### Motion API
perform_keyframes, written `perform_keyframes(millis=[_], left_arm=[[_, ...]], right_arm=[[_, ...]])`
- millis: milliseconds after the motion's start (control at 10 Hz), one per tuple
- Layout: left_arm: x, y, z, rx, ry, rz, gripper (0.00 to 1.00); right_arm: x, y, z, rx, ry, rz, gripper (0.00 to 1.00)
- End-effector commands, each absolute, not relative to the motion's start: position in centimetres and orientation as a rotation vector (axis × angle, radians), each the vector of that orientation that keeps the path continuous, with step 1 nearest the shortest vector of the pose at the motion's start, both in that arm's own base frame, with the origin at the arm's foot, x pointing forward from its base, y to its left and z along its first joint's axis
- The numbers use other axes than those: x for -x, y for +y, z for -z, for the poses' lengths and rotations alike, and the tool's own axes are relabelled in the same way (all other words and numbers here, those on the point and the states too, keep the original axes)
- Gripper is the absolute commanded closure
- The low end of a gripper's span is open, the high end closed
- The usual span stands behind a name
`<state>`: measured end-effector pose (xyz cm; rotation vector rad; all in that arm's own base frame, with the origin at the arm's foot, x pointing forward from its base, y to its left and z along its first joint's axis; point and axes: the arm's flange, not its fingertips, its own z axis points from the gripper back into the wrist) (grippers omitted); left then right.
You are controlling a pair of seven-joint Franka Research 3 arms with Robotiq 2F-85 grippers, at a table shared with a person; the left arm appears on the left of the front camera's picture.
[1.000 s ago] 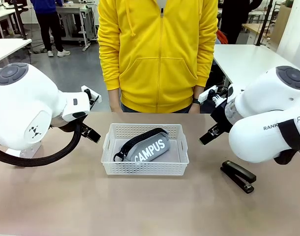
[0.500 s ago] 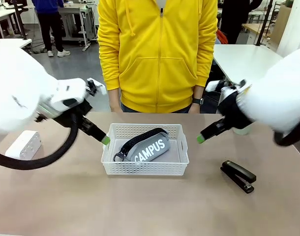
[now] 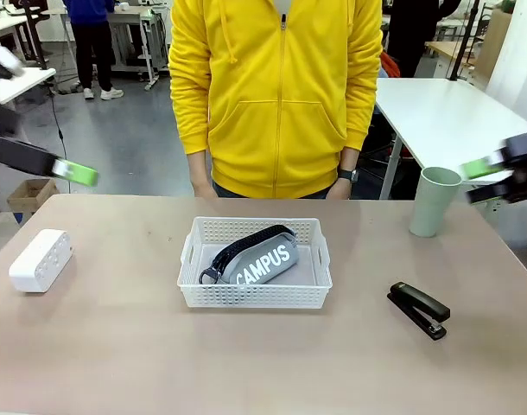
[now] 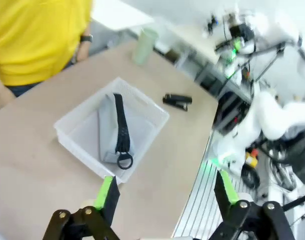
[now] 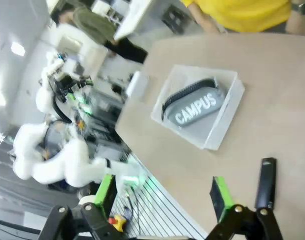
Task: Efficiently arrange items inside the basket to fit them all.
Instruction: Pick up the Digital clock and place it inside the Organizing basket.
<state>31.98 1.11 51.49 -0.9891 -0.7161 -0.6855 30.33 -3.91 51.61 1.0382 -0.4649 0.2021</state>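
Note:
The white basket (image 3: 255, 296) stands mid-table with the grey "CAMPUS" pouch (image 3: 257, 258) lying slantwise inside it. On the table's left lies the small white box (image 3: 41, 258). The black stapler (image 3: 417, 309) rests at the right front, and the pale green cup (image 3: 435, 201) stands upright behind it. My left gripper (image 3: 73, 173) hangs open and blurred at the far left edge, well clear of everything. My right gripper (image 3: 484, 178) hangs open at the far right, beyond the cup. The left wrist view looks down past open fingers (image 4: 105, 192) at the basket (image 4: 80, 135), pouch (image 4: 111, 131) and stapler (image 4: 177, 100).
A person in a yellow hoodie (image 3: 276, 95) stands at the far side, arms down by the table edge. In the right wrist view the basket (image 5: 227, 122), pouch (image 5: 195, 106) and stapler (image 5: 266, 182) lie below my open right gripper (image 5: 162, 195). Bare tabletop surrounds the basket.
Both arms have swung out and up from beside the basket to the picture's edges. The cup and white box, hidden behind them before, now show. Nothing on the table moved.

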Motion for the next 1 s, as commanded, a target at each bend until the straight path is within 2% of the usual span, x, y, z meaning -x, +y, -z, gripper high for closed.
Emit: perform_keyframes(millis=[0,400,600,800,900], left_arm=[[-26.0,3.5,-46.4,1.043,-0.81,0.492,0.0],[-20.0,10.0,-44.3,1.064,-0.973,0.199,0.0],[-19.1,12.4,-42.2,1.061,-0.934,0.096,0.0],[-19.5,13.3,-40.9,1.037,-0.878,0.118,0.0],[-19.8,14.2,-40.8,0.987,-0.781,0.038,0.0]], right_arm=[[-25.9,-9.6,-46.4,-1.161,-0.581,-0.071,0.0],[-22.3,-18.0,-41.0,-1.254,-0.669,0.172,0.0],[-21.9,-20.4,-37.9,-1.34,-0.732,0.204,0.0],[-22.3,-20.3,-37.3,-1.229,-0.83,0.285,0.0],[-22.4,-24.0,-39.0,-1.305,-0.718,0.258,0.0]])
